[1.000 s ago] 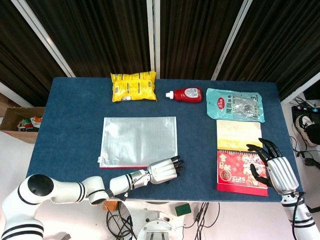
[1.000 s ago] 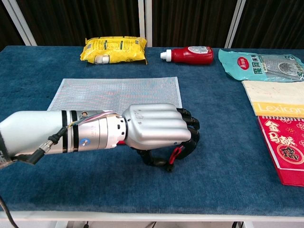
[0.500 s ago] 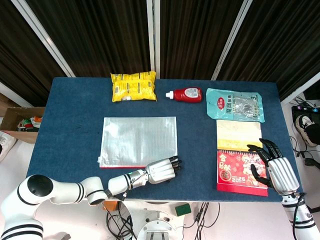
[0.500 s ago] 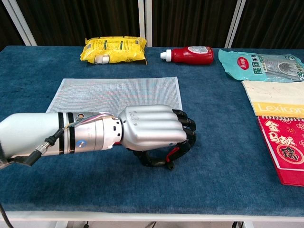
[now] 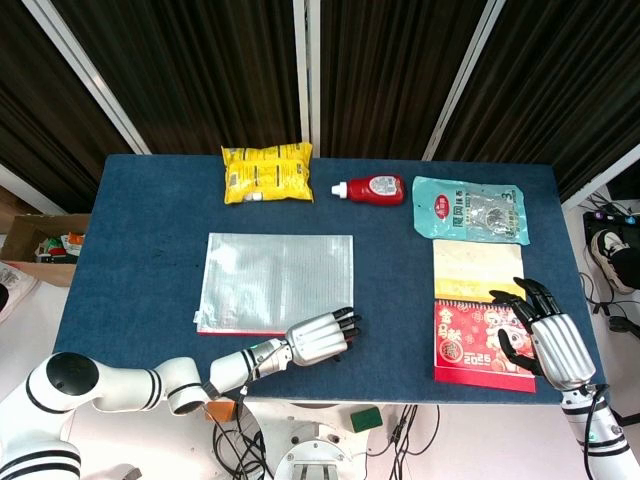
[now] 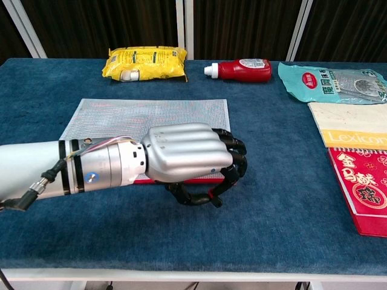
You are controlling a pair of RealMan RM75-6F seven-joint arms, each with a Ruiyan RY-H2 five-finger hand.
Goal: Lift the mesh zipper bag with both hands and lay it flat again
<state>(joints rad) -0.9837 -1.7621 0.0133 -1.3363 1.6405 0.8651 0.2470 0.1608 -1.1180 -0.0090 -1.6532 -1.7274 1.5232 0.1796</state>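
left fingers [image 6: 233, 158] pinch mesh bag [image 5: 277, 280] corner; right fingers [image 5: 523, 296] spread, head view only.

Yellow snack bag [image 5: 267, 172] beside ketchup bottle [image 5: 372, 188].

Left robot hand [image 6: 190, 160] curled; right robot hand [image 5: 545, 335] spread.

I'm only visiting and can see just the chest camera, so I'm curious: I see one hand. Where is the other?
Observer: The right hand hovers at the table's near right corner, over the edge of a red calendar.
Operator: Is it holding anything?
Observer: No, its fingers are spread and empty.
Operator: Is it close to the mesh bag?
Observer: No. The mesh zipper bag lies well to its left, with bare table between them.
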